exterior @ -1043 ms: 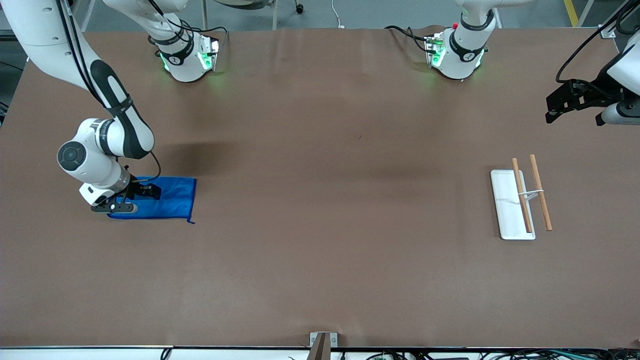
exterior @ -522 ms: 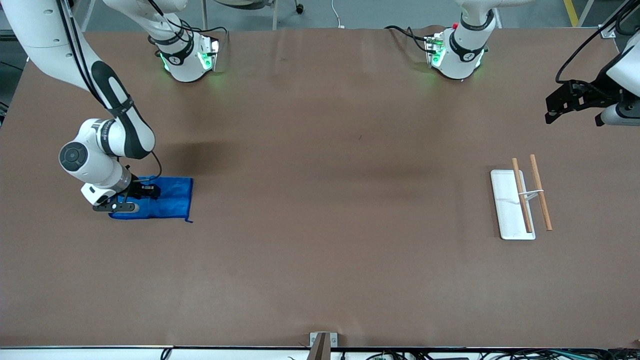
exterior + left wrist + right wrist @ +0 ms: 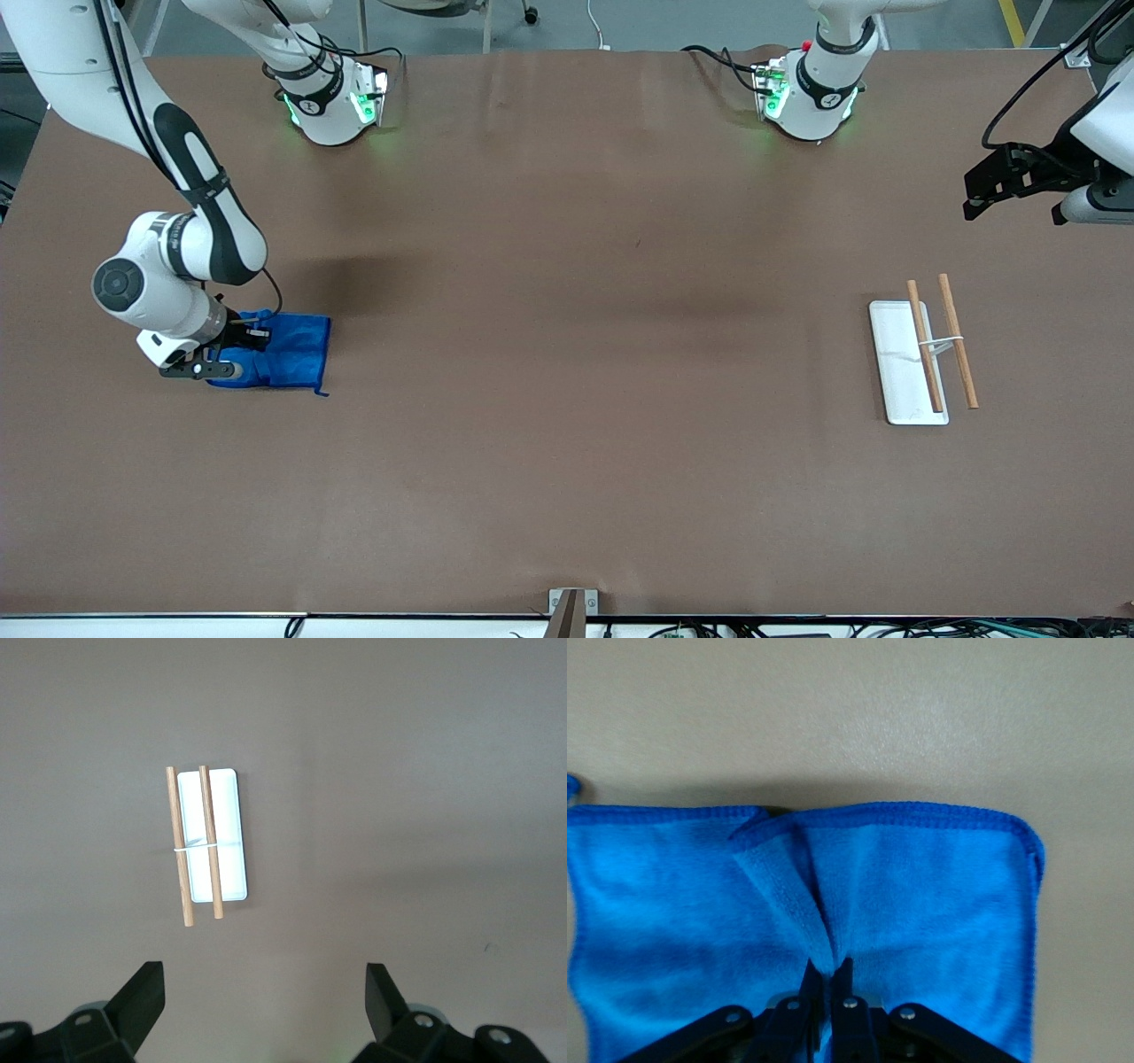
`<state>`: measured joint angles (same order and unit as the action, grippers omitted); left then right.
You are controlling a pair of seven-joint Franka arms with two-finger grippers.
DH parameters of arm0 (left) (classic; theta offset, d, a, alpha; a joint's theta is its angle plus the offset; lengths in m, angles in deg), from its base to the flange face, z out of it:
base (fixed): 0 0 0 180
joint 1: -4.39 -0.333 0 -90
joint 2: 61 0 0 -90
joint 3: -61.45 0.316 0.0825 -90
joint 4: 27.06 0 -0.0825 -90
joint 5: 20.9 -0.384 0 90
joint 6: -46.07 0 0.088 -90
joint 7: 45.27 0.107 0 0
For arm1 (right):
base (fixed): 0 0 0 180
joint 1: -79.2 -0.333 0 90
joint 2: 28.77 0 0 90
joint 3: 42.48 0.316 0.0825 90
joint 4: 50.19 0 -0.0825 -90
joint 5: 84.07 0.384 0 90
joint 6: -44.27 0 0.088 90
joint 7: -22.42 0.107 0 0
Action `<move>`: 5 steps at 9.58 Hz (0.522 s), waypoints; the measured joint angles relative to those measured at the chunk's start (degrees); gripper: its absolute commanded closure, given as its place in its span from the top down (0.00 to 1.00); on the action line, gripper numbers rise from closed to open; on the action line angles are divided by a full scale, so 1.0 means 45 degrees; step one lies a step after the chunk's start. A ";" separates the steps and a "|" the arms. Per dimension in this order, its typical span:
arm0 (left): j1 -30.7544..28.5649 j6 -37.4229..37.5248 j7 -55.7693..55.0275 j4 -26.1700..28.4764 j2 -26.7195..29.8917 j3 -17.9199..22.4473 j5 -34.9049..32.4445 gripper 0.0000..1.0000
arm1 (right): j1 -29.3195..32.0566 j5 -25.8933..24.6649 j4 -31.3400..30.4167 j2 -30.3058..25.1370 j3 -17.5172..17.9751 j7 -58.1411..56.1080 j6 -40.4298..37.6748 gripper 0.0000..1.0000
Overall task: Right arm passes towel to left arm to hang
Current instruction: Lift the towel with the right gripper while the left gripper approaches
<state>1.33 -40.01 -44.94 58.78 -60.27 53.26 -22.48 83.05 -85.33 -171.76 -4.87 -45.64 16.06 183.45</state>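
Observation:
The bright blue towel [image 3: 288,354] lies bunched on the brown table at the right arm's end. My right gripper [image 3: 241,341] is shut on a pinched fold of the towel [image 3: 833,904], which rises into a ridge between the fingers [image 3: 811,992]. The towel's small corner loop [image 3: 322,392] points toward the front camera. My left gripper [image 3: 1014,182] is open and empty, held high over the table's edge at the left arm's end; its spread fingertips [image 3: 146,992] show over bare table in the left wrist view.
A white rack base [image 3: 895,368] with two wooden rods [image 3: 959,341] stands at the left arm's end, also in the left wrist view [image 3: 223,837]. A metal bracket [image 3: 567,607] sits at the table's front edge.
My right gripper has closed on the towel where it lay, and the cloth has bunched and shortened. The left arm has barely moved.

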 measured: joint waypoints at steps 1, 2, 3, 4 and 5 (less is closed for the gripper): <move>-0.0018 0.0000 0.0000 -0.0081 -0.0055 0.0003 0.0000 1.00 | -0.0080 0.0002 0.0617 -0.0182 0.0018 0.0000 -0.1002 0.00; -0.0034 0.0000 0.0000 -0.0132 -0.0102 0.0008 0.0000 1.00 | -0.0213 0.0006 0.1186 -0.0428 0.0037 0.0027 -0.1962 0.00; -0.0044 -0.0001 0.0000 -0.0229 -0.0175 0.0011 0.0000 1.00 | -0.0393 0.0021 0.1792 -0.0696 0.0099 0.0250 -0.3048 0.00; -0.0043 -0.0001 0.0001 -0.0344 -0.0242 0.0010 0.0000 1.00 | -0.0600 0.0046 0.2515 -0.0943 0.0394 0.0871 -0.4242 0.00; -0.0030 -0.0001 0.0026 -0.0391 -0.0289 0.0006 0.0000 1.00 | -0.0751 0.0072 0.3319 -0.1134 0.1081 0.1939 -0.5248 0.00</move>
<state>1.20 -40.01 -44.83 57.02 -61.58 53.29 -22.48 79.67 -85.01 -156.83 -9.98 -40.77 24.78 159.83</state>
